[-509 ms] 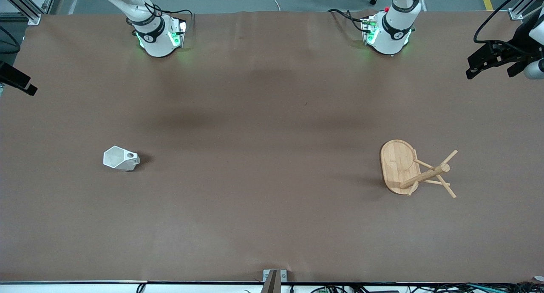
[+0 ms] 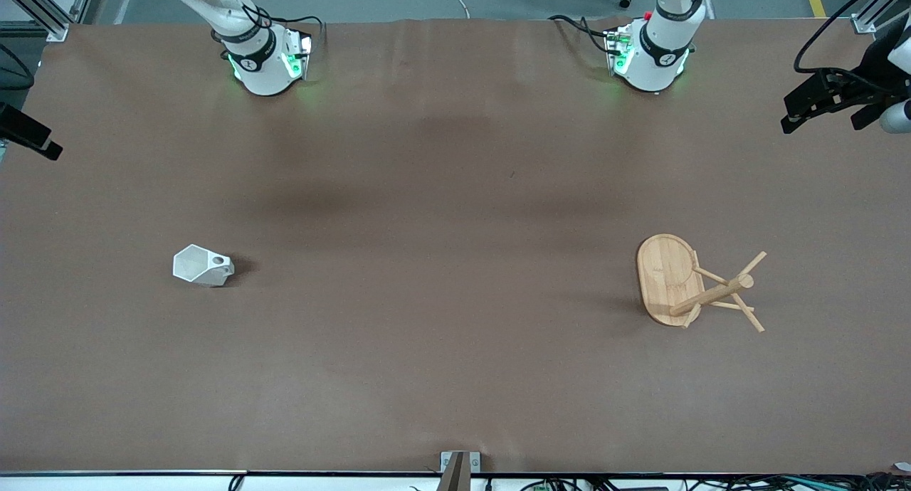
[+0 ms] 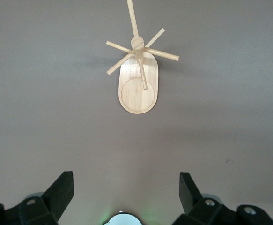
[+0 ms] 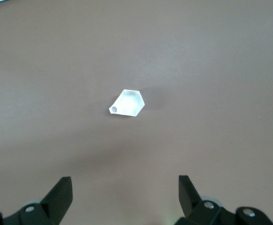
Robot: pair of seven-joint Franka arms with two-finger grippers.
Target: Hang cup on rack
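The small white faceted cup [image 2: 203,265] [image 4: 127,103] sits on the brown table toward the right arm's end, its handle hole facing up. The bamboo rack [image 2: 694,284] [image 3: 138,79] stands toward the left arm's end on its oval base, thin pegs spreading from the post. My right gripper [image 4: 125,187] hangs high over the table with the cup well ahead of its open, empty fingers. My left gripper [image 3: 126,187] is likewise high and open, empty, with the rack far ahead of it. Both grippers show at the edges of the front view; the arms' bases do too.
The brown table [image 2: 455,192] stretches wide between cup and rack. Black grippers stick in at both ends [image 2: 28,134] [image 2: 833,96]. A small metal bracket [image 2: 459,468] sits at the table edge nearest the front camera.
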